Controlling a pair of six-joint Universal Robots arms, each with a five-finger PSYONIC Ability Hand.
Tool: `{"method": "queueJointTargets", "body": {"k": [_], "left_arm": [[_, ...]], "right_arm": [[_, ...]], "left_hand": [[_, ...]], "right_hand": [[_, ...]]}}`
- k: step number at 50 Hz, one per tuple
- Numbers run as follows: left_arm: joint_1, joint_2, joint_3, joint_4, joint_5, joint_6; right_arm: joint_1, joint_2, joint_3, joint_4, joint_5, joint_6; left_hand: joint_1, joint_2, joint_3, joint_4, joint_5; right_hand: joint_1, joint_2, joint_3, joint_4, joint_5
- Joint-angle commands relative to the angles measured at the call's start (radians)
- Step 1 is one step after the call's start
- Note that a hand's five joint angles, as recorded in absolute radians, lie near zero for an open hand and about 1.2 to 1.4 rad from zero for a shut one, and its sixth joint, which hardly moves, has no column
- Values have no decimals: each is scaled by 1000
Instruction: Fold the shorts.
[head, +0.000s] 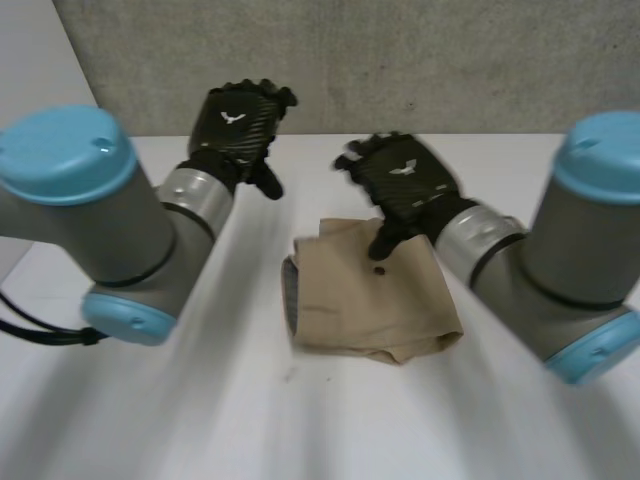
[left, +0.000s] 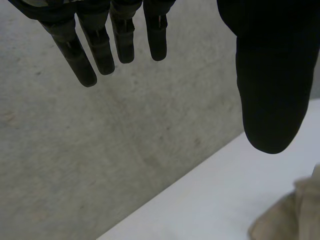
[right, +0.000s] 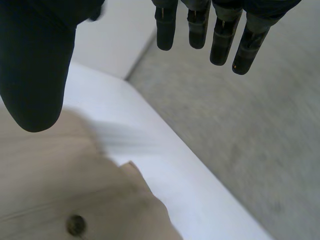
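Note:
The tan shorts (head: 370, 295) lie folded into a rough square in the middle of the white table (head: 300, 420), a dark button (head: 379, 270) on top. My right hand (head: 405, 185) hovers over the far edge of the shorts, fingers straight and open, holding nothing; its wrist view has the shorts (right: 60, 190) and button (right: 76, 225) beneath the thumb (right: 32, 75). My left hand (head: 240, 125) is raised above the table's far left, apart from the cloth, fingers (left: 100, 50) straight and open. A corner of the shorts (left: 290, 215) lies beyond its thumb.
A grey concrete wall (head: 400, 60) runs along the table's far edge. Bare white table surrounds the shorts on the left, right and front. My two arms (head: 100, 210) flank the cloth.

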Motion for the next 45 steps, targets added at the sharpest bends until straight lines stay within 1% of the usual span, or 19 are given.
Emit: {"method": "queueJointTargets", "body": {"k": [1, 6, 9, 10, 12, 14, 18, 21, 23, 25, 26, 29, 30, 36, 40, 42, 44, 45], "left_arm": [[-110, -120, 92, -5, -74, -31], [-170, -218, 118, -30, -78, -31], [-182, -261, 123, -57, -81, -31], [-182, -287, 126, -79, -91, -31], [-182, -312, 131, -103, -110, -31], [-179, -347, 141, -146, -145, -25], [-165, -390, 150, -221, -183, -18], [-152, -405, 152, -245, -182, -8], [-129, -418, 147, -246, -183, 24], [-121, -419, 146, -246, -182, 39], [-109, -421, 138, -245, -179, 89], [-109, -422, 134, -245, -177, 133], [-109, -422, 134, -245, -174, 151], [-110, -385, 137, -243, -174, 164], [-110, -277, 138, -229, -174, 157], [-107, -202, 134, -214, -174, 156], [-104, -151, 131, -206, -176, 156], [-98, -94, 129, -205, -179, 153]], "right_arm": [[-136, -5, 25, 118, 17, 186], [-173, 74, 13, 143, 20, 185], [-184, 114, 0, 143, 13, 186], [-183, 150, -15, 149, 13, 189], [-180, 171, -23, 150, 14, 189], [-176, 245, -46, 156, 17, 180], [-175, 305, -70, 176, 17, 149], [-173, 332, -84, 183, 19, 108], [-173, 340, -87, 184, 20, 91], [-172, 361, -92, 195, 32, -5], [-172, 362, -92, 196, 39, -21], [-173, 363, -90, 196, 57, -61], [-173, 363, -90, 196, 57, -61], [-176, 317, -98, 189, 72, -69], [-180, 193, -107, 154, 81, -46], [-181, 172, -109, 140, 91, -35], [-183, 74, -110, 83, 158, 25], [-184, 43, -110, 71, 181, 39]], "left_hand": [[-19, -2, -9, -1, 11], [-13, 4, -3, 5, 16], [-10, 7, 0, 8, 19], [-7, 10, 3, 11, 22], [-7, 10, 3, 11, 22], [-7, 10, 3, 11, 22], [-16, 1, -6, 2, 14], [-22, -5, -11, -4, 8], [-22, -5, -11, -4, 8], [-22, -5, -11, -4, 8], [-22, -5, -11, -4, 8], [-42, -25, -32, -24, -13], [-80, -63, -70, -62, -51], [-89, -72, -79, -71, -60], [-118, -101, -108, -100, -89], [-119, -102, -108, -100, -89], [-124, -107, -114, -106, -95], [-130, -113, -120, -112, -101]], "right_hand": [[-28, -39, -38, -56, -68], [-28, -39, -38, -56, -68], [-28, -39, -38, -56, -68], [-28, -39, -38, -56, -68], [-28, -39, -38, -56, -68], [-28, -39, -38, -56, -68], [-28, -39, -38, -56, -68], [-28, -39, -38, -56, -68], [-28, -39, -38, -56, -68], [-28, -39, -38, -56, -68], [-28, -39, -38, -56, -68], [-28, -39, -38, -56, -68], [-28, -39, -38, -56, -68], [-28, -39, -38, -56, -68], [-28, -39, -38, -56, -68], [-28, -39, -38, -56, -68], [-28, -39, -38, -56, -68], [-28, -39, -38, -56, -68]]}}
